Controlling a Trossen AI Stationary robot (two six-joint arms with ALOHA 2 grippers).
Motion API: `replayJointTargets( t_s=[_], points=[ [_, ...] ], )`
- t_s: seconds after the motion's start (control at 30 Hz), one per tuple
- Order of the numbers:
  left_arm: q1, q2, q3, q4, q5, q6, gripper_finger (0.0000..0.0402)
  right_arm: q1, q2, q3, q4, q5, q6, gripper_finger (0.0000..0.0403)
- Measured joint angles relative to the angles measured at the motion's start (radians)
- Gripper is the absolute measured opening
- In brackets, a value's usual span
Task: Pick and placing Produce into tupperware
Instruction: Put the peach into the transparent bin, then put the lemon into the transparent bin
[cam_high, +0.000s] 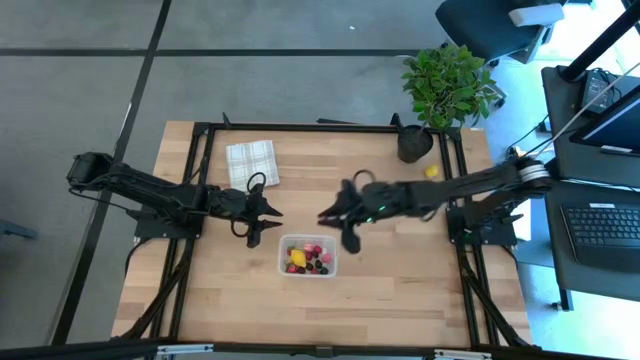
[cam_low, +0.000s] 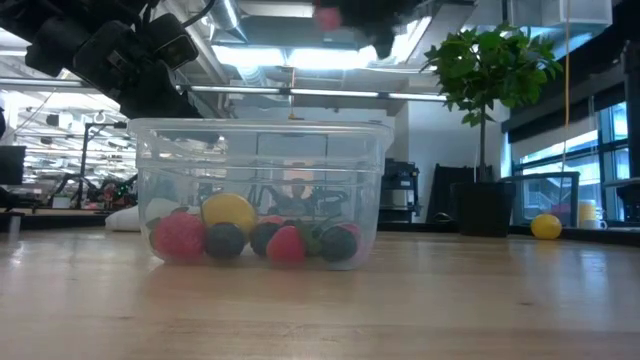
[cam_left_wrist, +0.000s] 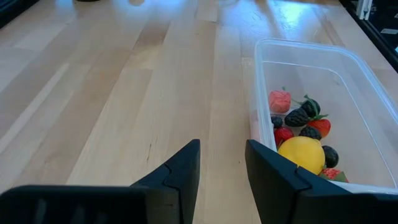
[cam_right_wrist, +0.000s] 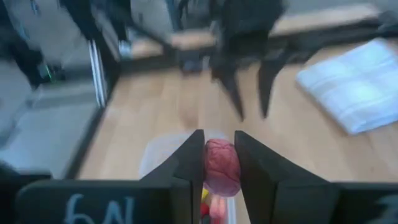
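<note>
Raspberry clamped between right gripper fingers, above tupperware.

clear tupperware, pink berry, checked cloth

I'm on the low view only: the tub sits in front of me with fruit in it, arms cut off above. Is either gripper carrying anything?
Observer: Yes. The right gripper is shut on a pink berry.
Operator: Where is it relative to the tub?
Observer: Above the tupperware, near its far right corner.
Operator: And the left gripper?
Observer: The left gripper is open and empty, behind the tub's far left corner.
Operator: Any fruit outside?
Observer: One yellow piece by the potted plant.
</note>
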Motion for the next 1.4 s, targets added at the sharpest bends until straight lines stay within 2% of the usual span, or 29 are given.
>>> replayJointTargets(
  t_s=[0.23, 0.37, 0.5, 1.07, 1.4],
  points=[
    [0.0, 0.0, 0.0, 0.0, 0.0, 0.0, 0.0121, 0.065, 0.262, 0.124, -0.05, 0.005, -0.171, 0.0084],
    [0.0, 0.0, 0.0, 0.0, 0.0, 0.0, 0.0121, 0.09, 0.377, 0.187, -0.066, 0.003, -0.184, 0.0084],
    [0.0, 0.0, 0.0, 0.0, 0.0, 0.0, 0.0121, 0.104, 0.441, 0.24, -0.117, 0.004, -0.185, 0.0084],
    [0.0, 0.0, 0.0, 0.0, 0.0, 0.0, 0.0121, 0.106, 0.491, 0.265, -0.187, 0.003, -0.13, 0.0089],
    [0.0, 0.0, 0.0, 0.0, 0.0, 0.0, 0.0121, 0.106, 0.491, 0.265, -0.193, 0.003, -0.074, 0.015]
  ],
)
